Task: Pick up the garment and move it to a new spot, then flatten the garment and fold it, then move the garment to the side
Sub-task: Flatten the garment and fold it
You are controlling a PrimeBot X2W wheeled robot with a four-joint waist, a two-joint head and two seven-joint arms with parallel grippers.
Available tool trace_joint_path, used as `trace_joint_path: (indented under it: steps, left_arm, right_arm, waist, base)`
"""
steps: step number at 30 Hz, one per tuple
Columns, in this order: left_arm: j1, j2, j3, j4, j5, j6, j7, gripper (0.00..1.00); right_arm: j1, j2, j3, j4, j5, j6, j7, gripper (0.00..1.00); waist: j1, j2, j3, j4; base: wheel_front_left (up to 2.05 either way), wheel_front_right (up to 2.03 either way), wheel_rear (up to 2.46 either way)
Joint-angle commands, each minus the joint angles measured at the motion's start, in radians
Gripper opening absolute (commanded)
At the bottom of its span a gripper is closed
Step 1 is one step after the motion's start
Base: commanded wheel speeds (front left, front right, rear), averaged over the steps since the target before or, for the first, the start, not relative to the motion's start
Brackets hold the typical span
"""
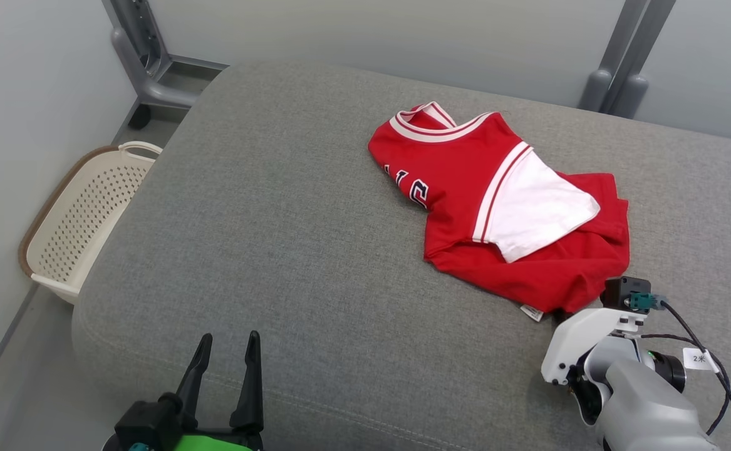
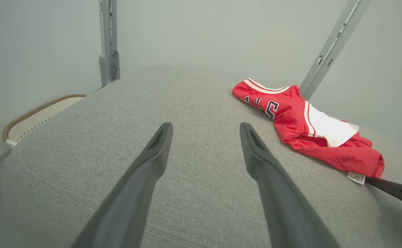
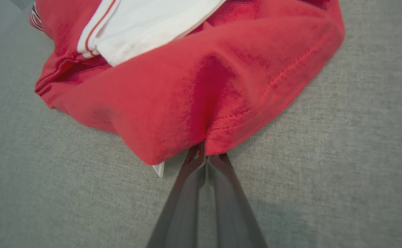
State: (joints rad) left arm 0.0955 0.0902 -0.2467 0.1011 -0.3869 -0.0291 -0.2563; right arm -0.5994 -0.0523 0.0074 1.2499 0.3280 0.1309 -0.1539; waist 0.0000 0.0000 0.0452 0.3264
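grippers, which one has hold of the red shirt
The right gripper: its fingers are pinched shut on the hem of the red garment. The left gripper stands open over the grey cushion, apart from the garment.

Perforated cream basket [image 1: 83,216] beside grey cushion [image 1: 277,250]

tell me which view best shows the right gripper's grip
Right wrist view: the right gripper pinches the garment, fingers closed. Head view hides the fingertips behind its wrist; left wrist view shows one finger distantly.

Tips of the right pincer [image 3: 206,156] are buried under the hem of the garment [image 3: 173,96]; its lettering [image 1: 415,188] folds partly out of sight, and print on the label [image 1: 532,312] is too small to read.
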Motion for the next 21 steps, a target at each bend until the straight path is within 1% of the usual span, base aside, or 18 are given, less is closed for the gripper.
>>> trace_joint_path:
  steps: [1, 5, 10, 16, 21]
  left_arm:
    - [0.003, 0.007, 0.004, -0.001, -0.011, 0.006, -0.003, 1.0]
    - [0.015, 0.013, 0.007, -0.007, -0.013, 0.009, -0.001, 1.0]
    - [0.022, 0.016, 0.001, -0.014, -0.017, 0.013, 0.005, 1.0]
    - [0.036, 0.021, -0.002, -0.016, -0.02, 0.016, 0.01, 1.0]
    - [0.042, 0.029, 0.0, -0.019, -0.028, 0.019, 0.013, 1.0]
  right_arm:
    - [0.002, 0.001, -0.007, 0.022, -0.029, -0.001, -0.016, 0.0]
    - [0.003, -0.005, -0.077, 0.037, -0.108, -0.001, -0.046, 0.0]
    - [0.007, -0.053, -0.161, 0.04, -0.243, -0.001, -0.056, 0.0]
    - [0.026, -0.13, -0.24, 0.018, -0.421, -0.001, -0.01, 0.0]
    - [0.079, -0.172, -0.32, -0.063, -0.542, -0.001, 0.06, 0.0]
  waist:
    - [0.0, 0.0, -0.011, -0.014]
    - [0.0, 0.0, -0.026, -0.036]
    - [0.0, 0.0, -0.041, -0.057]
    - [0.0, 0.0, -0.059, -0.075]
    - [0.0, 0.0, -0.072, -0.085]
  base:
    - [0.0, 0.0, 0.0]
    - [0.0, 0.0, 0.0]
    - [0.0, 0.0, 0.0]
    - [0.0, 0.0, 0.0]
    - [0.0, 0.0, 0.0]
